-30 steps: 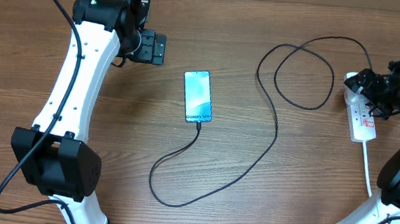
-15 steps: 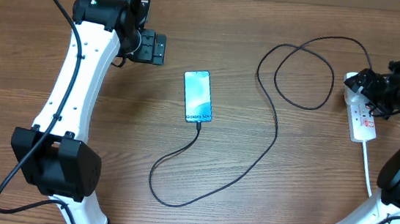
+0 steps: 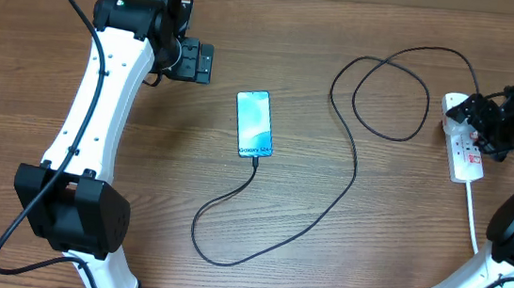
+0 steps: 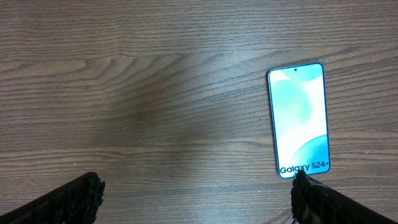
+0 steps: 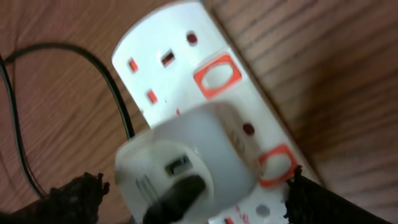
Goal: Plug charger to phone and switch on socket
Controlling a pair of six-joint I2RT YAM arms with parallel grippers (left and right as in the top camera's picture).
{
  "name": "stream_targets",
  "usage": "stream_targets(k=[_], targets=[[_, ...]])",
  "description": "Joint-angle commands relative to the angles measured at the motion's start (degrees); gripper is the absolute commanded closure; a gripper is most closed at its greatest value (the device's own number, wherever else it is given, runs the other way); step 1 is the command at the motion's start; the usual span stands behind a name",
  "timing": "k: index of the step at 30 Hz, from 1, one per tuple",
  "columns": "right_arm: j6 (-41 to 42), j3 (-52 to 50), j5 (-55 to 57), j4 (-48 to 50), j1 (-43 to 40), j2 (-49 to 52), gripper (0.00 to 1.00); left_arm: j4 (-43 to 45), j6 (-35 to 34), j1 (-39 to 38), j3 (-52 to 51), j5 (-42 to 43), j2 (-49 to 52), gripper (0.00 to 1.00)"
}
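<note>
The phone (image 3: 253, 123) lies flat mid-table, its blue-teal screen up; it also shows in the left wrist view as the phone (image 4: 297, 118). The black charger (image 3: 353, 172) runs from the phone's lower edge in long loops to the socket (image 3: 466, 159) at the right edge. In the right wrist view a white adapter (image 5: 186, 158) with a black plug sits in the socket (image 5: 180, 43), beside red-rimmed switches (image 5: 217, 75). My right gripper (image 5: 196, 186) stands open astride the adapter. My left gripper (image 4: 196, 180) hangs open over bare wood left of the phone.
A white cord (image 3: 472, 217) leaves the socket toward the table's front right. The charger's loops (image 3: 390, 91) cover the wood between phone and socket. The left arm (image 3: 100, 101) stretches along the left side.
My right gripper has shifted slightly to the right over the socket. Phone, cable and left arm have not moved.
</note>
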Motion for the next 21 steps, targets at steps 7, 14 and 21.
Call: stream_targets(k=[7,14,21], targets=[[-3.21,1.29,-2.36,2.19,-0.02,1.01,0.0,0.22,0.85,-0.09,0.04,-0.33,0.42,0.0],[-6.91,1.25,-5.53,1.84,0.59,1.01,0.0,0.22,0.85,-0.09,0.04,-0.35,0.42,0.0],[-7.8,1.25,-5.35,1.9,0.66,1.01,0.0,0.22,0.85,-0.09,0.04,-0.33,0.42,0.0]])
